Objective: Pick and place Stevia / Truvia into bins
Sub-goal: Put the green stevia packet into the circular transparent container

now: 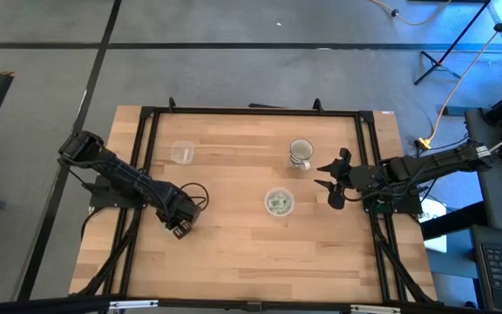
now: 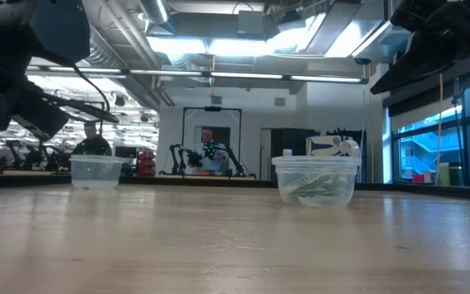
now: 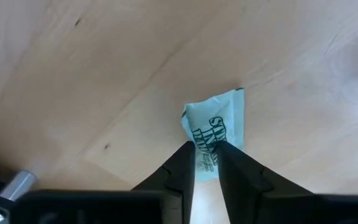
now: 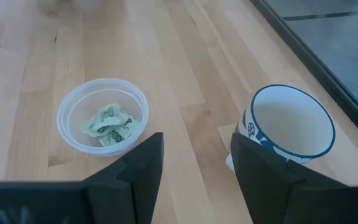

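A Stevia sachet [image 3: 214, 138] lies between the left pincer's closing fingers on the bare tabletop [image 1: 234, 253], so the pick-up is still under way; next comes a reach over the cup with sachets [image 1: 279, 202] or the farther empty cup [image 1: 182, 153]. Only the left wrist view shows this sachet; the right pincer [image 4: 194, 165] waits, fingers apart, near the mug [image 4: 289, 127].

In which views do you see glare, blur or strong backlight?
Low view: bright ceiling lights and windows behind, so the arms are dark silhouettes, and the near table is soft. Left wrist view: the sachet print is readable, though the jaws closest to the lens are blurred. High view: even light, blue tint at the right edge.
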Robot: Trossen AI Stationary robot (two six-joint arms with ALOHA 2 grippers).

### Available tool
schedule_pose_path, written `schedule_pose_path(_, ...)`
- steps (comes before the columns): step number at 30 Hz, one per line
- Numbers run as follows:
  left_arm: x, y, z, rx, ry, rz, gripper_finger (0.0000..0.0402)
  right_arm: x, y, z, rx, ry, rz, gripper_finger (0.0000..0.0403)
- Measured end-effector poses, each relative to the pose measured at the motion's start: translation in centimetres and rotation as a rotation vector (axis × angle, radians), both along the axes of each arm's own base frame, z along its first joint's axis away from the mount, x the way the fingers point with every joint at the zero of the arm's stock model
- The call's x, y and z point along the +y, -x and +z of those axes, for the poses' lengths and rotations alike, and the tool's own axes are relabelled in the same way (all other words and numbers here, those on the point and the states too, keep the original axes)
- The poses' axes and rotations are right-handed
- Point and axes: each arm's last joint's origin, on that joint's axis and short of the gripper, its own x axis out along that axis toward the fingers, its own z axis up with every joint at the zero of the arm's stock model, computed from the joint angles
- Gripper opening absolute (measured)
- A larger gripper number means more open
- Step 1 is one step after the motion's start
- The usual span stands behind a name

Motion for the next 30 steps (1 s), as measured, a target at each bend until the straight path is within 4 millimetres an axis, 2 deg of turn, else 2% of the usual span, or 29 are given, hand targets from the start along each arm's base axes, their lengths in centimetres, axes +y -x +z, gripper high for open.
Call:
schedule_pose_path(13, -0.01, -0.01, 0.09, 0.0, 0.004, 0.0, 0.0042, 0.0, 0.0, 0.0, 0.0, 0.0, 0.0, 0.0192)
schedule_pose_path(22, -0.02, -0.01, 0.11, 0.001, 0.007, 0.0, 0.0005, 0.0, 0.0, 0.0, 0.0, 0.0, 0.0, 0.0192)
schedule_pose_path(30, -0.07, 0.01, 0.12, 0.008, 0.023, 0.0, 0.0005, 0.0, 0.0, 0.0, 0.001, 0.003, 0.002, 0.0192)
